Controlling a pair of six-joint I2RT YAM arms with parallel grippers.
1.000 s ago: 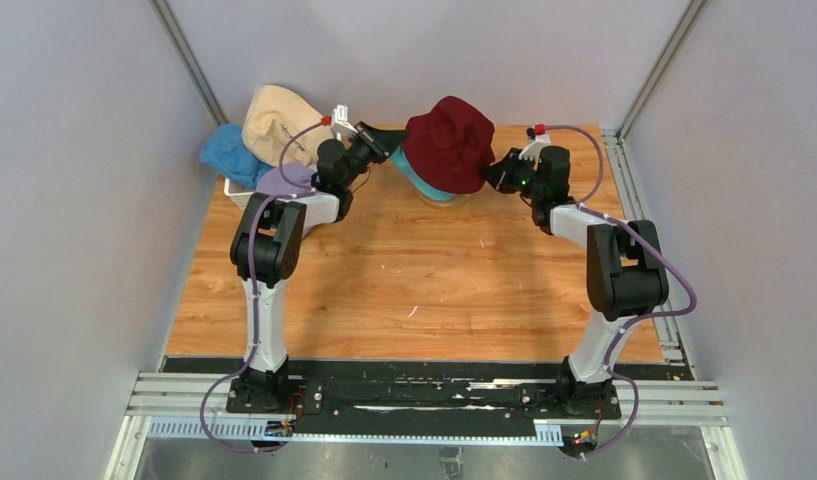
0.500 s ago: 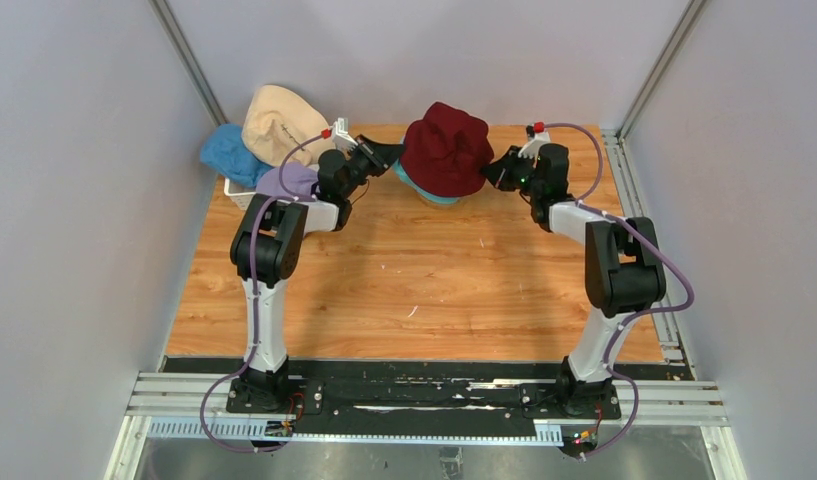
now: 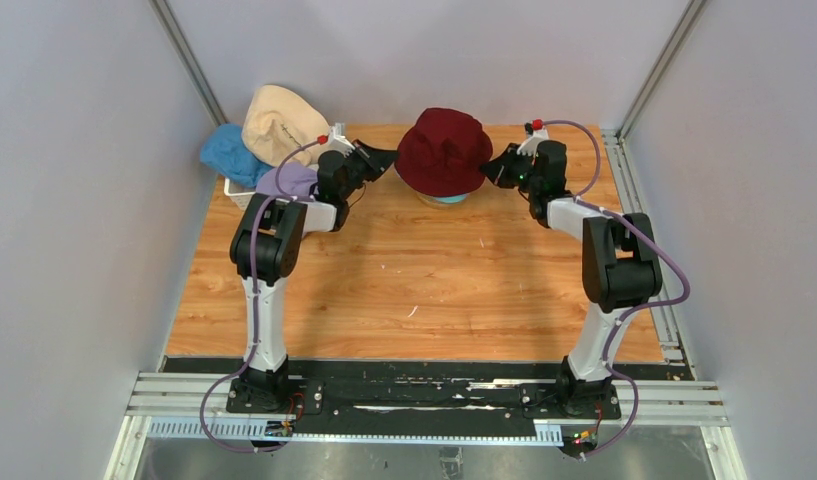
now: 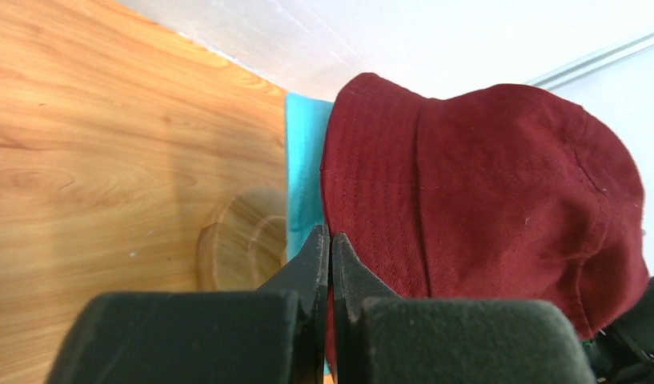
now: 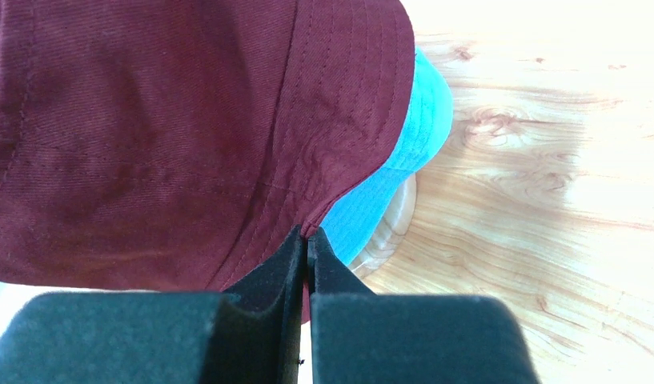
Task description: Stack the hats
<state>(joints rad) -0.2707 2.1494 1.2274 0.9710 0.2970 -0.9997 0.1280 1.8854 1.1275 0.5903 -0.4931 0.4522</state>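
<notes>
A dark red hat (image 3: 444, 152) covers a teal hat (image 3: 445, 199) on the wooden stand at the back middle of the table. My left gripper (image 3: 389, 160) is shut on the red hat's left brim (image 4: 363, 240), with the teal hat (image 4: 304, 176) showing beside the fingertips. On the other side, my right gripper (image 3: 492, 166) is shut on the right brim (image 5: 339, 160), and the teal hat's brim (image 5: 403, 168) pokes out below. Beige (image 3: 276, 122), blue (image 3: 227, 153) and lavender (image 3: 287, 180) hats are heaped at the back left.
A white mesh basket (image 3: 239, 188) holds the heap of hats at the table's back left corner. The wooden stand's base (image 4: 239, 240) rests on the table under the teal hat. Grey walls close in the back and sides.
Both grippers have lowered the dark red hat from a tilt onto the teal hat, now nearly hidden under it. The left jaws have stayed shut on the brim.
</notes>
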